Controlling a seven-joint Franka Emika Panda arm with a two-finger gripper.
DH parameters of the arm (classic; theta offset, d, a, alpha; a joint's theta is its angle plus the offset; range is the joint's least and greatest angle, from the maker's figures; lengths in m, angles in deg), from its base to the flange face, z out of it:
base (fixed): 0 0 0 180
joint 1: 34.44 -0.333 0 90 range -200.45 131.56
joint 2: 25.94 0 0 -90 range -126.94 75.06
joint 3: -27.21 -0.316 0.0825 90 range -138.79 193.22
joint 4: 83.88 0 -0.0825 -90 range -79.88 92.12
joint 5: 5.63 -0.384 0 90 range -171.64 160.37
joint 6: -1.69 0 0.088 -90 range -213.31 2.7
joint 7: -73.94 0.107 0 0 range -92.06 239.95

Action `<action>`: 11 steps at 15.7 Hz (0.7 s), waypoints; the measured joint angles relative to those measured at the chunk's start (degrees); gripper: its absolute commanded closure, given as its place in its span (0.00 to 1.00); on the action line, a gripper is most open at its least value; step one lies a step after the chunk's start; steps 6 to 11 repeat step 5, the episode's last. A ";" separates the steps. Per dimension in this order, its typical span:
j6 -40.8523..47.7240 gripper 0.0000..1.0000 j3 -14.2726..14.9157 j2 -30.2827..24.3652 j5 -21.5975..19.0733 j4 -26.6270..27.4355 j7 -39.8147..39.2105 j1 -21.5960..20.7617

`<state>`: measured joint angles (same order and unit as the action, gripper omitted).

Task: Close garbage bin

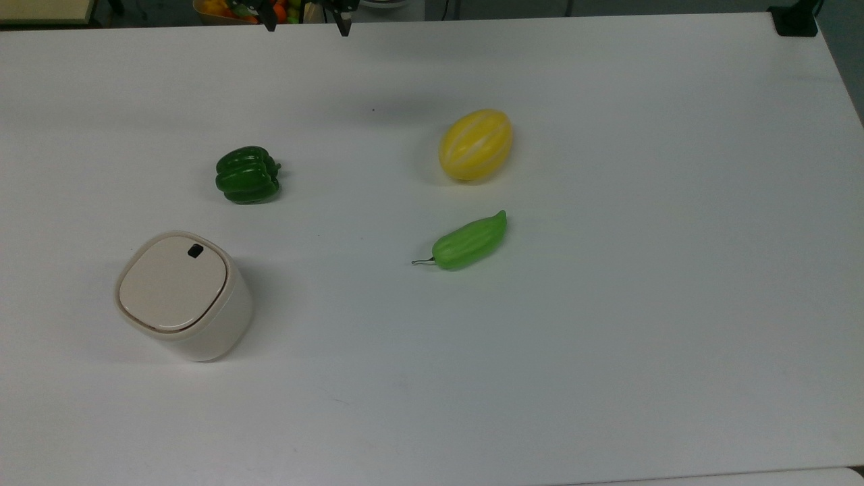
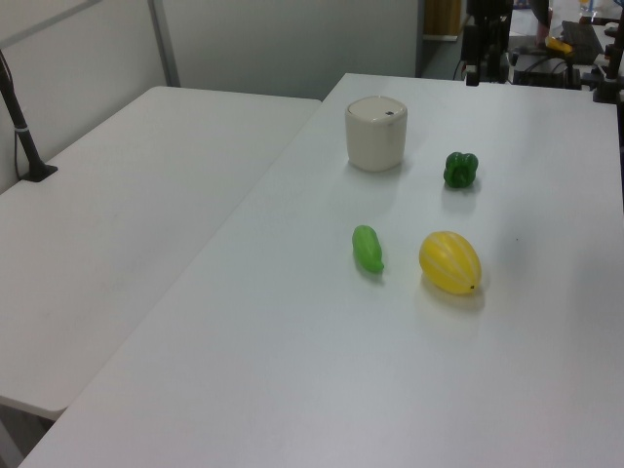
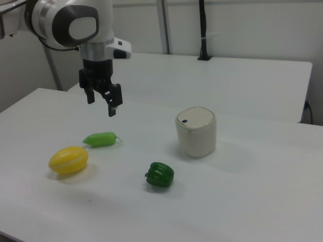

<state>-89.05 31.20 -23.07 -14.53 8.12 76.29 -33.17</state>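
The white table (image 1: 607,378) lies mostly bare, with wide open room across the right half and bottom of the top view. The garbage bin (image 1: 183,295) sits at lower left there, a cream rounded tub with its flat lid down flush and a small black tab (image 1: 195,251) near one corner. The gripper (image 3: 101,103) hangs at upper left in the right view, fingers spread, holding nothing, well apart from the bin.
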 measured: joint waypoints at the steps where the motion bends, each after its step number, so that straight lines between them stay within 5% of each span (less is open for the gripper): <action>1: 0.30 0.00 0.17 -0.06 0.00 -0.23 -0.02 0.04; 11: 0.59 0.00 0.65 -0.35 0.00 -0.58 -0.02 0.14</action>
